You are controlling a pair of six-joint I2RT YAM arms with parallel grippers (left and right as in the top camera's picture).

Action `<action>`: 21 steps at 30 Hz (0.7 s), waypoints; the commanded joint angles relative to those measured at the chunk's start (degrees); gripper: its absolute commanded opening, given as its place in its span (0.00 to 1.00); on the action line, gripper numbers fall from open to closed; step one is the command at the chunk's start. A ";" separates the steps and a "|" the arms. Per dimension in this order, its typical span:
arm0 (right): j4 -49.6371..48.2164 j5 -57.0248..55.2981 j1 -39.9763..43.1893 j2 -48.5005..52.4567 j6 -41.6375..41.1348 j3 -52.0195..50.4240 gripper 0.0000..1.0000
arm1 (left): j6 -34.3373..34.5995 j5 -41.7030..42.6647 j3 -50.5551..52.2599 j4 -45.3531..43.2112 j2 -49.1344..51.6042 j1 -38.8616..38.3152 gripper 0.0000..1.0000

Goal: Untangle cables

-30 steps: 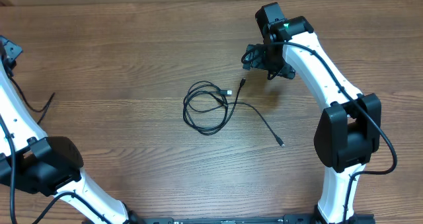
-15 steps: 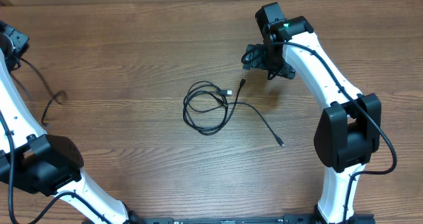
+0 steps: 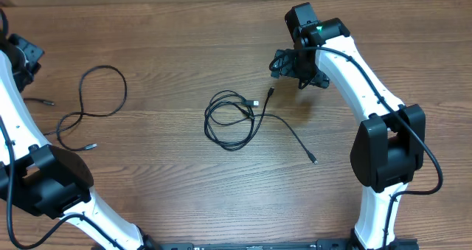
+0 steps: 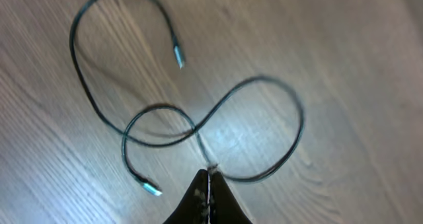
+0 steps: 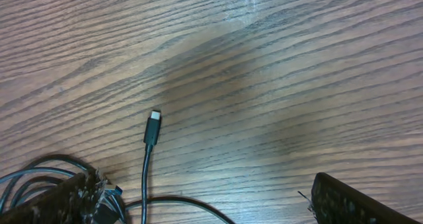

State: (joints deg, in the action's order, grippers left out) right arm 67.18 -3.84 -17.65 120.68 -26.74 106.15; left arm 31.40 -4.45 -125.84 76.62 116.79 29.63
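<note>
- Left gripper (image 3: 24, 53) sits at the far left edge of the table (image 3: 169, 36). Fingers are pressed together, and I see nothing clamped between them.
- Left cable (image 3: 103, 115) lies loose on the wood near that gripper, in a sloppy figure-eight that crosses over itself.
- The left wrist view is blurry. It shows both silver plug ends (image 4: 178, 55) of this cable lying free.
- In that view a stretch of cord runs right up to the closed fingertips (image 4: 208, 184). Can't tell if it touches them.
- Cable bunch (image 3: 247, 111) is mid-table, coiled in overlapping loops and well apart from the left cable.
- One tail runs out of the bunch toward the right arm's base and ends in a small plug (image 3: 315, 160).
- Right gripper (image 3: 299, 67) hovers just past the bunch on the far side. Fingers are spread wide and hold nothing.
- Right wrist view: a black plug end (image 5: 153, 128) lies flat on the wood between the spread fingers. Its cord leads back to the coil at the lower left.
</note>
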 commanded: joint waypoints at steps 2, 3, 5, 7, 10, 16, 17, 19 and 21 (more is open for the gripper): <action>-0.09 -0.61 0.11 -0.11 0.00 -0.13 1.00 | -0.09 -2.86 7.52 -0.98 0.11 -0.28 0.23; -0.07 -0.61 0.11 -0.11 0.00 -0.13 1.00 | -0.09 -3.52 9.53 -1.81 0.11 -0.28 0.25; -0.09 -0.61 0.11 -0.11 0.00 -0.13 1.00 | -0.07 -3.56 14.75 -3.85 0.11 -0.28 0.15; -0.07 -0.61 0.11 -0.11 0.00 -0.13 1.00 | -0.11 -3.41 21.57 -7.28 0.11 -0.28 0.06; -0.09 -0.61 0.11 -0.11 0.00 -0.13 1.00 | -0.59 -3.39 29.40 -14.75 0.11 -0.31 0.06; -0.07 -0.61 0.11 -0.11 0.00 -0.13 1.00 | -3.67 3.89 38.66 -25.81 0.11 -1.20 0.10; -0.09 -0.61 0.11 -0.11 0.00 -0.13 1.00 | -4.24 5.01 39.78 -27.52 0.11 -1.46 0.10; -0.09 -0.61 0.11 -0.11 0.00 -0.13 1.00 | -4.42 6.45 42.53 -30.69 0.11 -2.40 0.11; -0.07 -0.61 0.11 -0.11 0.00 -0.13 1.00 | -4.22 6.45 45.75 -33.62 0.11 -3.45 0.08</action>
State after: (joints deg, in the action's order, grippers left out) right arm 67.18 -3.86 -17.67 120.68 -26.76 106.15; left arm 28.45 -0.23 -83.50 45.39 117.40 27.49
